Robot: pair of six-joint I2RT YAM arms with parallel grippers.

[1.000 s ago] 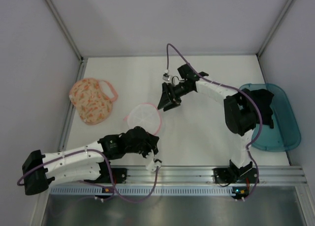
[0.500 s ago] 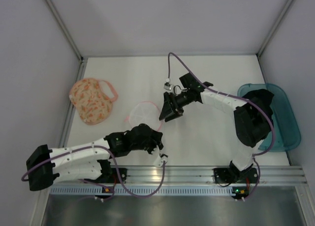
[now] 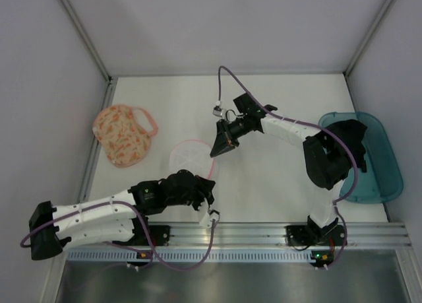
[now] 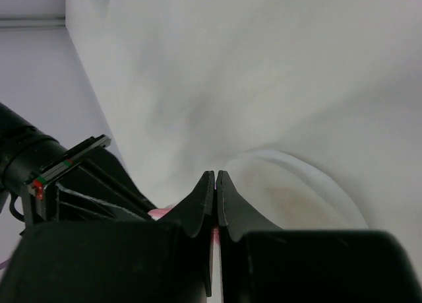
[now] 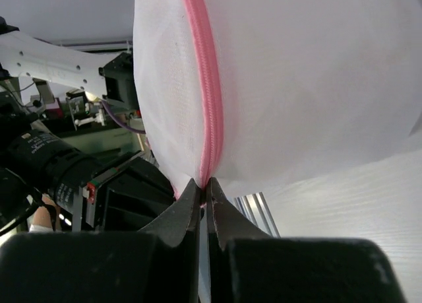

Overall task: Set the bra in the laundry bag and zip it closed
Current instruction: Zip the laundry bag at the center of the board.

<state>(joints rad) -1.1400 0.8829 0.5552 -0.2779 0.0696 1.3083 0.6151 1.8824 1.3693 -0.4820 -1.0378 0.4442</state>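
Observation:
A patterned cloth [image 3: 124, 135], cream with orange speckles and pink trim, lies flat at the table's left, away from both arms. The bra [image 3: 349, 141] is a black heap in the teal tub [image 3: 386, 177] on the right. The laundry bag, a small white pouch [image 3: 188, 156] with a pink zip rim [image 5: 208, 105], hangs stretched between the arms. My left gripper [image 3: 201, 183] [image 4: 215, 174] is shut on its near rim, a sliver of pink between the jaws. My right gripper [image 3: 216, 151] [image 5: 205, 181] is shut on the far pink rim. White table top fills most of the left wrist view.
White enclosure walls rise close at the back and both sides. A metal rail [image 3: 250, 234] runs along the near edge at the arm bases. A purple cable [image 3: 227, 78] loops above the right wrist.
My right gripper has come to the white pouch's far rim and shut on it. The left gripper stays shut on the near rim, shifting slightly.

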